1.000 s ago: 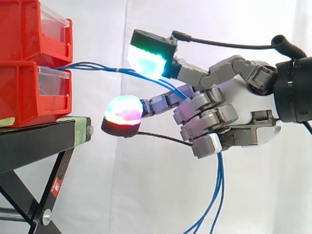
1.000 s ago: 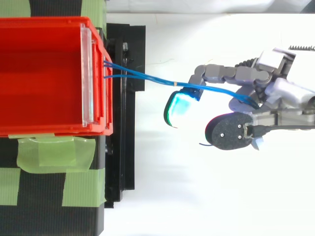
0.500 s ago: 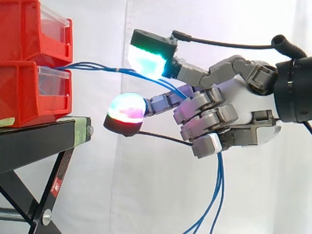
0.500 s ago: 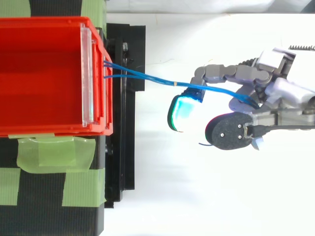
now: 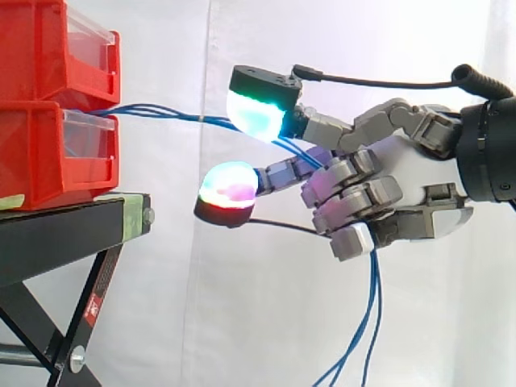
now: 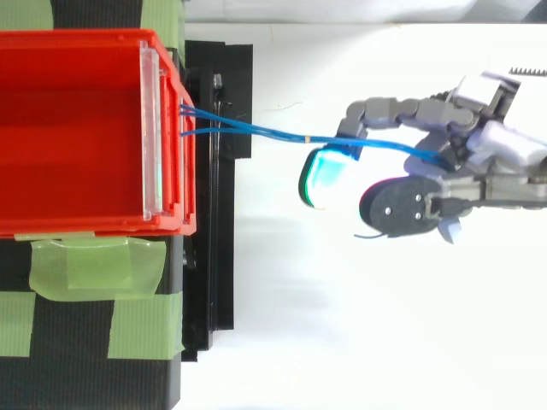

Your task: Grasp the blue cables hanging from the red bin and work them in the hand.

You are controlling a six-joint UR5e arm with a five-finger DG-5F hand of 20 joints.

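Thin blue cables (image 5: 177, 114) (image 6: 256, 131) run out of the front of the red bins (image 5: 56, 101) (image 6: 77, 128) and stretch rightward into my hand (image 5: 403, 181) (image 6: 496, 154). They pass between the curled fingers at the palm and hang down below it (image 5: 367, 322). One finger with a green-glowing pad (image 5: 258, 109) (image 6: 323, 175) reaches out above the cables. Another finger with a pink-glowing pad (image 5: 230, 189) extends below them. The remaining fingers are curled round the cables.
Both stacked bins rest on a black stand (image 5: 64, 234) with green tape (image 6: 94, 265) on it. A white curtain hangs behind. Open space lies between the stand and my hand.
My hand has drawn back to the right, away from the bins, and the cables now run straighter and tauter. The two glowing pads moved right with it.
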